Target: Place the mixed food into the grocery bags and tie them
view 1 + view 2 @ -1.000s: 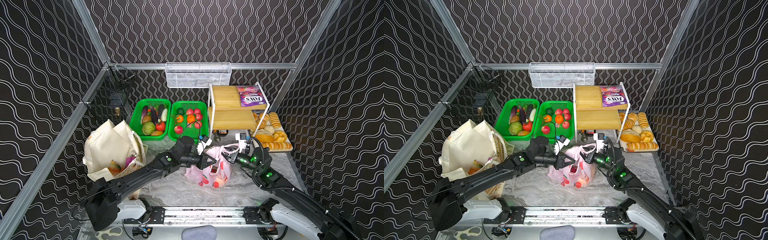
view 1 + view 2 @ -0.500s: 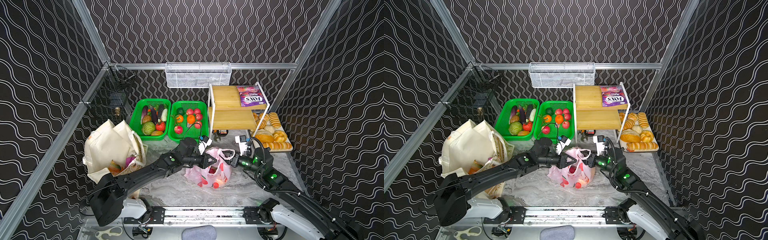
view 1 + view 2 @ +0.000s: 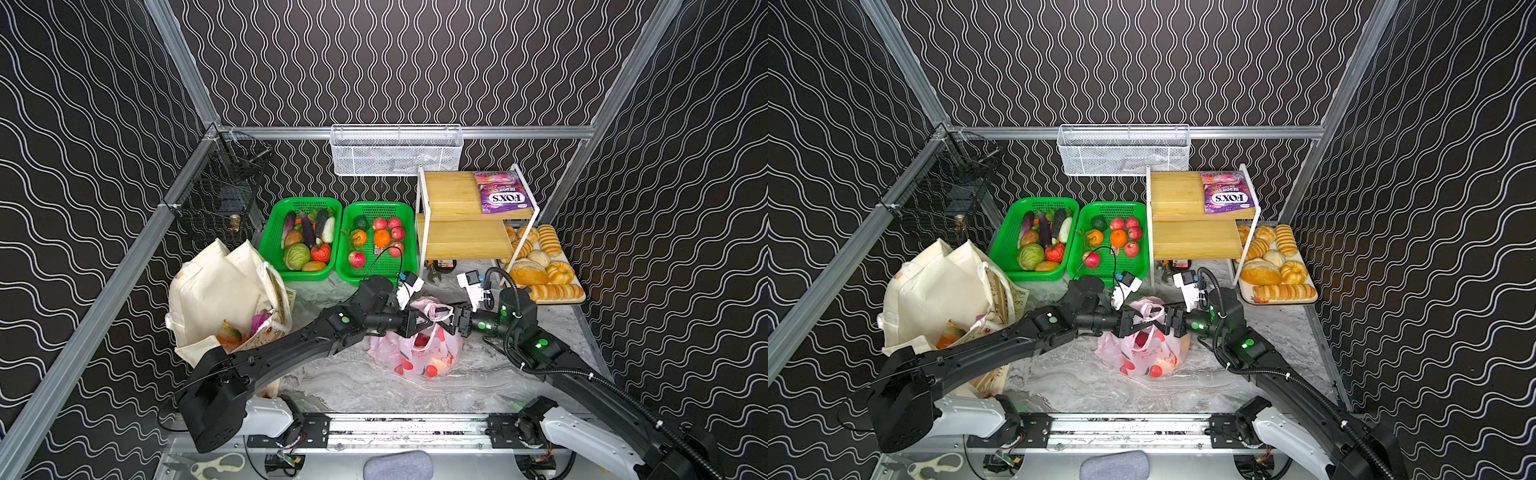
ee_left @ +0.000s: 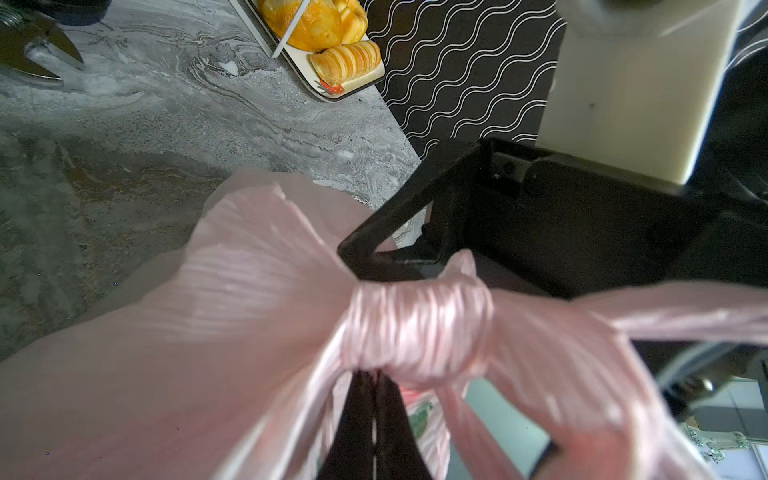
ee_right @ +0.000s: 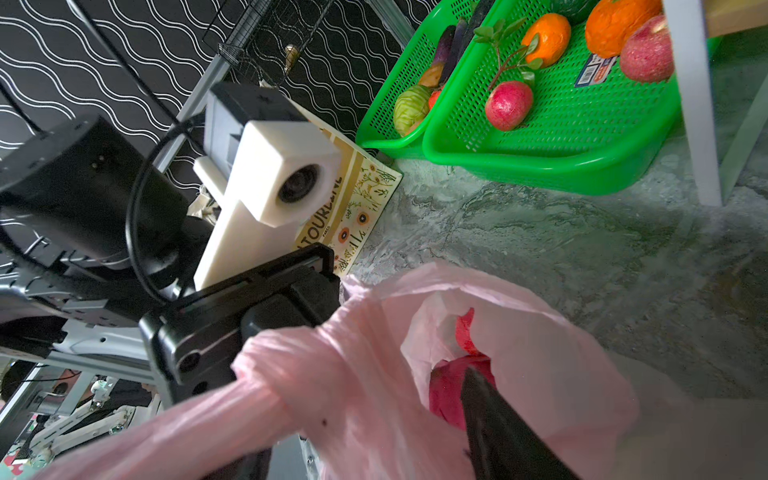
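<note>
Pink bag [image 3: 415, 357] at centre is knotted, left claw [image 4: 374, 380] pinching it, right claw [image 3: 449, 323] spread. We judge the tote [image 3: 216, 291] untied.

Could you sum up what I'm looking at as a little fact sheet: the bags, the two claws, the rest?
pink bag: mid-table, fruit inside
knot: tied in the bag's handles
left gripper: shut on the pink bag by the knot
right gripper: open, facing the knot
tote: slumped at the left
baskets: two, green, at the back, holding produce
bread: on a tray at the right
</note>
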Robot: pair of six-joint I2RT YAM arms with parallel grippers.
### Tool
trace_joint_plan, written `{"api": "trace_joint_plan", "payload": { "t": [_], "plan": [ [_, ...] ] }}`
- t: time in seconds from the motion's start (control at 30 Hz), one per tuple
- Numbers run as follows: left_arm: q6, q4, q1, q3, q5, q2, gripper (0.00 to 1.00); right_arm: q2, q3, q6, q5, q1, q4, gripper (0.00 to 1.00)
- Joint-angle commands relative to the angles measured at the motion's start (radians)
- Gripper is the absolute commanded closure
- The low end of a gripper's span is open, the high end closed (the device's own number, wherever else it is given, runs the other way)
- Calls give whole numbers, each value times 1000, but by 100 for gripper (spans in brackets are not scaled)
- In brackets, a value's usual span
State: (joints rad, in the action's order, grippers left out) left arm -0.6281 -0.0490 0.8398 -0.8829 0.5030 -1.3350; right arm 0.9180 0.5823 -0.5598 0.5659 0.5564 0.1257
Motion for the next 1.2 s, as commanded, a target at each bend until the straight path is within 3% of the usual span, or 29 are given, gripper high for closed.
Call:
{"api": "trace_joint_plan", "payload": {
  "t": [0.0, 0.23, 0.3, 0.37, 0.5, 0.63, 0.7, 0.87, 1.03, 1.17],
  "plan": [
    [7, -18, 2, 2, -1, 13, 100, -12, -2, 37, 31, 1, 22, 26],
    [23, 10, 1, 4, -5, 20, 100, -33, -12, 93, 45, 1, -10, 23],
    [27, 5, 1, 7, -2, 22, 100, -31, -9, 90, 18, 2, -7, 27],
    [34, 9, 1, 6, 5, 23, 100, -25, -3, 81, -2, 1, 14, 33],
    [51, 35, 2, -2, 19, 18, 100, -7, 17, 68, -60, 0, 17, 55],
    [62, 38, 1, -1, 20, 26, 100, -1, 24, 85, -110, 1, -11, 84],
    [68, 30, 1, 0, 23, 37, 100, -6, 20, 97, -104, 0, -8, 89],
    [163, 98, 1, -37, 3, 90, 53, -15, 14, 154, -103, 1, -7, 93],
    [333, 265, 1, -113, -67, 158, 32, -33, -5, 203, -73, 1, 41, 93],
    [518, 399, 1, -183, -141, 161, 2, -45, -21, 227, -37, 1, 85, 93]
  ]
}}
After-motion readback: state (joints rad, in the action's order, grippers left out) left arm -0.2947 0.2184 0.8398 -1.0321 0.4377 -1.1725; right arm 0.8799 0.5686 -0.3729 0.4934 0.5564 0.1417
